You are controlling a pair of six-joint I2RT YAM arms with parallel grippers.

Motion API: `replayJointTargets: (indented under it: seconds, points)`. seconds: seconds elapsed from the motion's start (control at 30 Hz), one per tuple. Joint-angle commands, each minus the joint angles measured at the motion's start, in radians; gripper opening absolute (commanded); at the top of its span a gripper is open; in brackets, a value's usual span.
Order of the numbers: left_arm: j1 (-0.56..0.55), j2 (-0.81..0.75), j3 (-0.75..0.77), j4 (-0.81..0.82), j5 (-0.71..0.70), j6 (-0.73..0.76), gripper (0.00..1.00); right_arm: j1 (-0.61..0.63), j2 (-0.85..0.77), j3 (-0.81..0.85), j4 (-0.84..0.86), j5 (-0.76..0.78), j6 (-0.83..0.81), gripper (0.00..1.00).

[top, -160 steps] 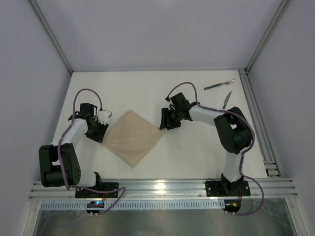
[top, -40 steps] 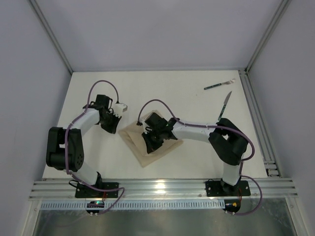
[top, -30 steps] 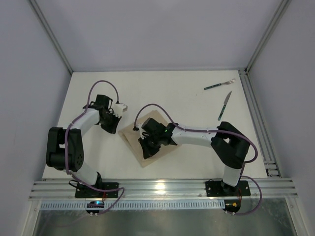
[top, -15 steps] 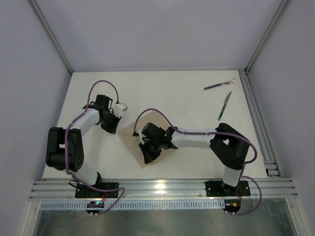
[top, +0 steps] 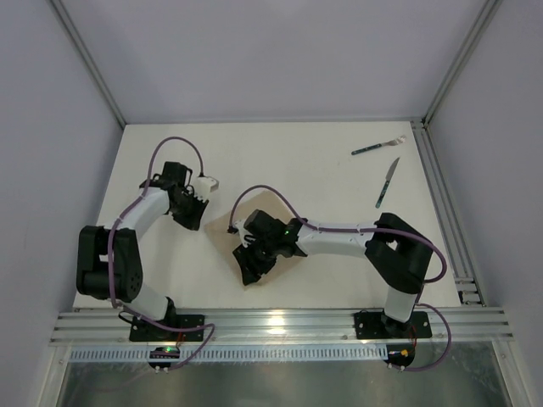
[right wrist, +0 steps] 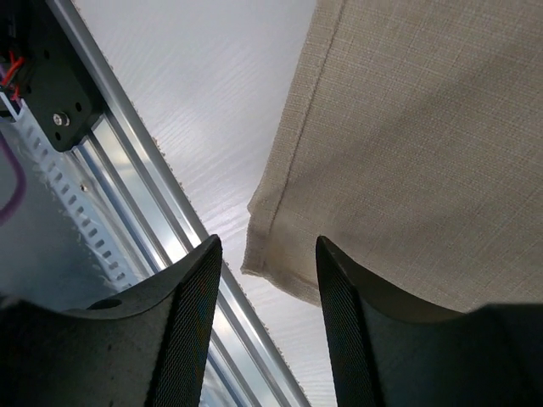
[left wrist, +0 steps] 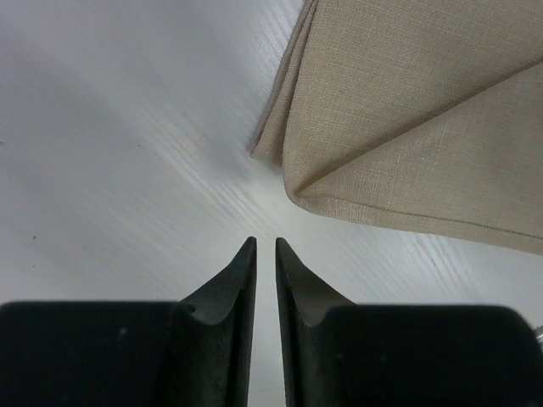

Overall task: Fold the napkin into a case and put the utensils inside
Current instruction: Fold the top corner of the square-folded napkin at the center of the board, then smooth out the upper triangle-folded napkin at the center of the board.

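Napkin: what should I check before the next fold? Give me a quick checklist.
1. Right gripper not gripping the napkin: ok; jaws wide, a corner lies beneath them.
2. Left gripper empty: ok; jaws barely parted, short of the folded corner.
3. Folded layers lying flat: not quite; a raised crease runs in from the corner in the left wrist view.
4. Edges lined up overall: cannot tell; from above, the right gripper covers much of it.
5. Fork and knife clear of the fold: ok; both lie far off to the right.

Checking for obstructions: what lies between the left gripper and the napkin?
Only bare table separates the left gripper from the napkin, as the left wrist view shows.
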Motion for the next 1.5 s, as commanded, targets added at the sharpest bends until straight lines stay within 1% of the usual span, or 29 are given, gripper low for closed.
replayJointTargets:
  seconds: [0.0,0.03,0.1,0.13,0.2,0.23,0.3,0.33,0.37,0.43,0.47,0.5,0.6,0.7,0.8,0.87,0.9,0.93,1.0,1.03,1.07,1.17,1.2,1.27,1.3,1.37,1.4,1.43,1.47]
  points:
    - [0.004,-0.064,0.049,-0.028,0.036,0.002,0.18,0.006,-0.110,0.028,0.022,0.025,-0.007,0.53]
    - [0.004,-0.072,0.052,-0.041,0.049,0.004,0.20,0.005,-0.124,0.025,0.019,0.037,-0.004,0.53]
    - [0.004,-0.097,0.058,-0.050,0.071,0.004,0.28,0.002,-0.167,0.007,0.019,0.066,0.005,0.53]
    - [0.005,-0.103,0.058,-0.055,0.091,0.004,0.34,-0.004,-0.179,-0.001,0.019,0.073,0.008,0.53]
    - [-0.004,-0.106,0.055,-0.056,0.097,0.006,0.40,-0.017,-0.213,-0.024,0.004,0.108,0.026,0.53]
    - [-0.011,-0.101,0.052,-0.053,0.086,0.006,0.44,-0.038,-0.222,-0.032,-0.008,0.126,0.034,0.53]
    - [-0.041,-0.084,0.041,-0.044,0.074,0.007,0.48,-0.072,-0.252,-0.071,-0.037,0.177,0.057,0.53]
    - [-0.050,-0.066,0.037,-0.038,0.069,0.007,0.52,-0.093,-0.266,-0.090,-0.047,0.192,0.066,0.52]
    - [-0.065,-0.058,0.030,-0.019,0.063,0.007,0.53,-0.145,-0.283,-0.113,-0.050,0.201,0.075,0.52]
    - [-0.076,-0.038,0.014,0.005,0.053,0.019,0.58,-0.208,-0.332,-0.185,-0.054,0.208,0.103,0.52]
    - [-0.077,-0.035,0.007,0.019,0.040,0.024,0.59,-0.268,-0.348,-0.210,-0.054,0.208,0.108,0.52]
    - [-0.077,-0.029,0.001,0.045,0.034,0.028,0.59,-0.293,-0.358,-0.251,-0.059,0.215,0.108,0.53]
    - [-0.077,-0.005,0.000,0.070,0.019,0.036,0.61,-0.354,-0.381,-0.296,-0.083,0.255,0.088,0.58]
    - [-0.077,0.015,-0.003,0.090,0.017,0.041,0.61,-0.397,-0.392,-0.325,-0.080,0.266,0.068,0.59]
    - [-0.077,0.041,-0.006,0.088,0.008,0.053,0.58,-0.435,-0.391,-0.348,-0.068,0.258,0.062,0.59]
    - [-0.077,0.051,-0.019,0.102,-0.001,0.059,0.54,-0.451,-0.389,-0.368,-0.045,0.238,0.063,0.59]
    - [-0.077,0.060,-0.020,0.106,-0.004,0.059,0.51,-0.457,-0.385,-0.372,-0.041,0.232,0.065,0.59]
    - [-0.077,0.063,-0.020,0.119,-0.010,0.059,0.43,-0.468,-0.380,-0.375,-0.036,0.231,0.065,0.59]
    - [-0.077,0.083,-0.020,0.128,-0.012,0.058,0.37,-0.475,-0.366,-0.380,-0.016,0.229,0.060,0.58]
    - [-0.077,0.089,-0.019,0.137,-0.012,0.058,0.31,-0.482,-0.362,-0.382,-0.004,0.224,0.059,0.57]
    - [-0.077,0.093,-0.016,0.142,-0.012,0.056,0.30,-0.485,-0.355,-0.383,0.024,0.205,0.060,0.56]
    - [-0.077,0.109,-0.010,0.145,-0.003,0.053,0.24,-0.492,-0.320,-0.380,0.074,0.163,0.068,0.44]
    - [-0.077,0.110,-0.011,0.145,-0.003,0.055,0.21,-0.494,-0.311,-0.379,0.081,0.148,0.069,0.35]
    - [-0.077,0.110,-0.019,0.148,-0.003,0.059,0.17,-0.495,-0.288,-0.377,0.097,0.140,0.069,0.29]
    - [-0.077,0.109,-0.020,0.149,-0.004,0.062,0.15,-0.497,-0.282,-0.377,0.102,0.129,0.071,0.24]
    - [-0.076,0.109,-0.023,0.151,-0.006,0.065,0.11,-0.508,-0.269,-0.377,0.116,0.122,0.071,0.18]
    - [-0.076,0.110,-0.022,0.153,-0.009,0.067,0.08,-0.512,-0.268,-0.376,0.119,0.117,0.072,0.15]
    - [-0.076,0.109,-0.022,0.153,-0.010,0.065,0.07,-0.518,-0.266,-0.374,0.124,0.111,0.074,0.09]
    - [-0.074,0.109,-0.022,0.157,-0.010,0.067,0.05,-0.528,-0.266,-0.371,0.130,0.109,0.075,0.05]
